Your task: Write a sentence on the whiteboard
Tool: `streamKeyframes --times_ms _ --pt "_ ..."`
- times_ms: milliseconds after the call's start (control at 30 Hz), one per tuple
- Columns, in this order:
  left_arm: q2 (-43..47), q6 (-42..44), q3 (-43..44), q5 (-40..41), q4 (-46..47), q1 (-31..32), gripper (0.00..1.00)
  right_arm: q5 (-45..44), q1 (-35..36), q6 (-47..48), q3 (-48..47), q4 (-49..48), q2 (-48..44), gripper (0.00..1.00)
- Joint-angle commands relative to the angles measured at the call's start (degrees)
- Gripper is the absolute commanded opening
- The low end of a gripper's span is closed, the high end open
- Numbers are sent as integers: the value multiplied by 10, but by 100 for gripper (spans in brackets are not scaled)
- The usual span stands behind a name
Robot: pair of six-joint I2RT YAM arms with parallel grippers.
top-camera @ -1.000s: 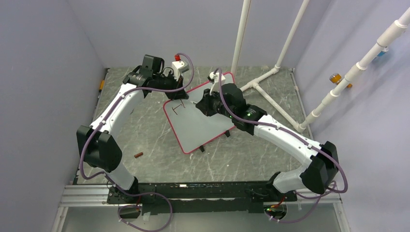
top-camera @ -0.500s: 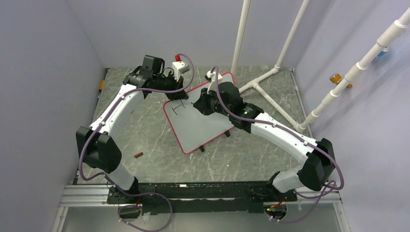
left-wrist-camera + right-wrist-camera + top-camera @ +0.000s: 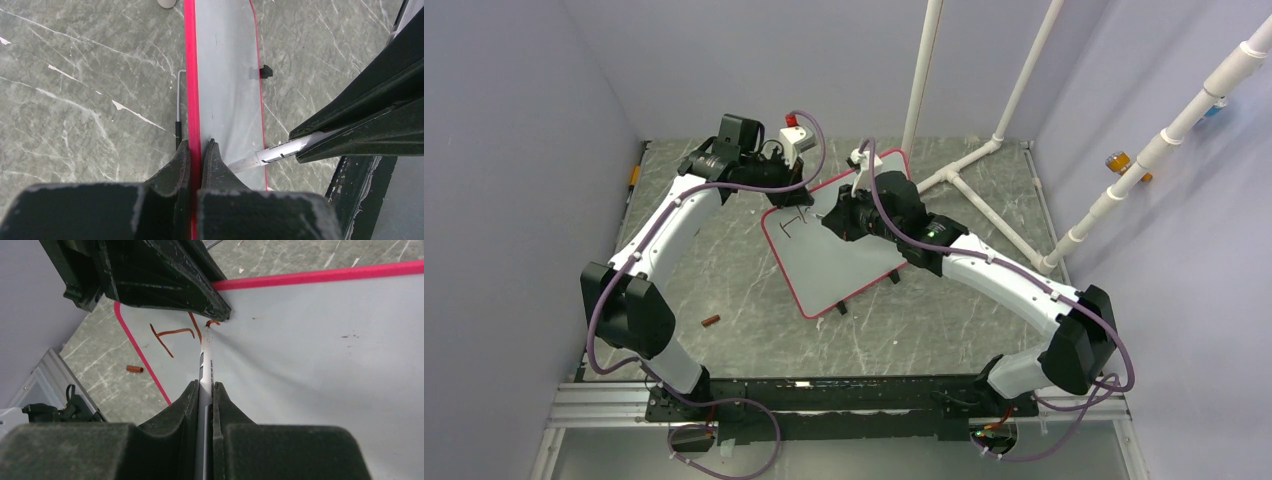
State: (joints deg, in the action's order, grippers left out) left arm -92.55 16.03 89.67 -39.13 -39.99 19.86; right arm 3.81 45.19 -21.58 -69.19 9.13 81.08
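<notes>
The whiteboard, pale grey with a red-pink frame, lies tilted on the table. My left gripper is shut on its far frame edge. My right gripper is shut on a white marker whose tip touches the board. The writing is an "H" in red-brown strokes plus a short new stroke at the marker tip; it also shows in the top view. The rest of the sentence does not show.
A small brown marker cap lies on the table at the front left, also seen in the right wrist view. White pipes stand at the back right. The board's black feet point toward the right arm.
My right gripper with the marker has shifted a little left and away along the board's top line. The left gripper and the board have stayed put.
</notes>
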Motion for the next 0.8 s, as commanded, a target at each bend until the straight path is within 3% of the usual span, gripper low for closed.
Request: streamKeyframes --times_ms 0,67,133,767 --pt "11 63 -14 49 -13 11 0 0 -2 -6 21 -9 -4 0" --pt "11 20 -13 49 -12 10 0 -3 -1 -6 25 -5 -6 0" --pt "11 61 -13 48 -13 11 0 -6 -2 -6 29 -2 -10 0" --pt "15 64 -15 45 -14 10 0 -84 -3 -6 -16 29 -6 0"
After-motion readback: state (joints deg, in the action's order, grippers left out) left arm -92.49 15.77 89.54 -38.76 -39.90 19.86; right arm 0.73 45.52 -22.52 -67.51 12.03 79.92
